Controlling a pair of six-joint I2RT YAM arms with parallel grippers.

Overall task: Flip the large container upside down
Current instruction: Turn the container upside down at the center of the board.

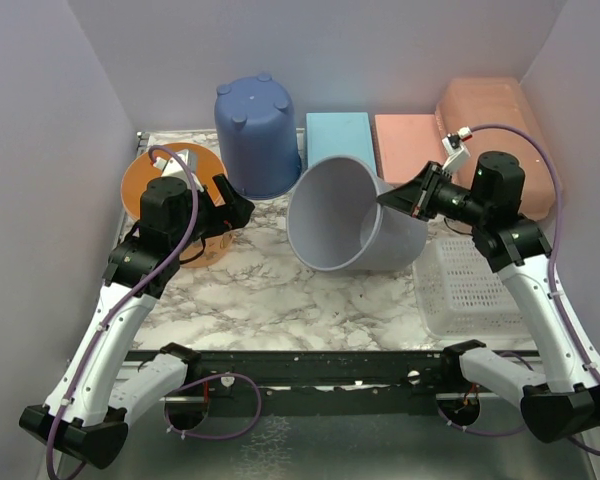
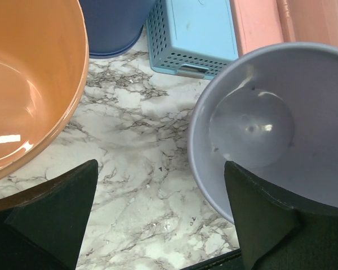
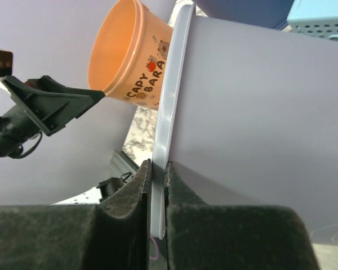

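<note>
— How many round plastic buckets do we count?
— We count three: the round orange plastic bucket (image 1: 140, 182), the dark blue round plastic bucket (image 1: 255, 130) and the large pale grey-lilac round plastic bucket (image 1: 330, 225).
— And how many rectangular plastic baskets do we have?
— We make it three as well: the light blue perforated plastic basket (image 1: 338, 135), the pink rectangular plastic basket (image 1: 405, 145) and the white perforated plastic basket (image 1: 470, 285).
— Do we see more than one box?
— We see just one, the translucent peach-orange rectangular plastic box (image 1: 490, 115).
— So we have seven containers. And how many arms do we count?
— We count two white-and-black robot arms: the left arm (image 1: 130, 300) and the right arm (image 1: 540, 300).
</note>
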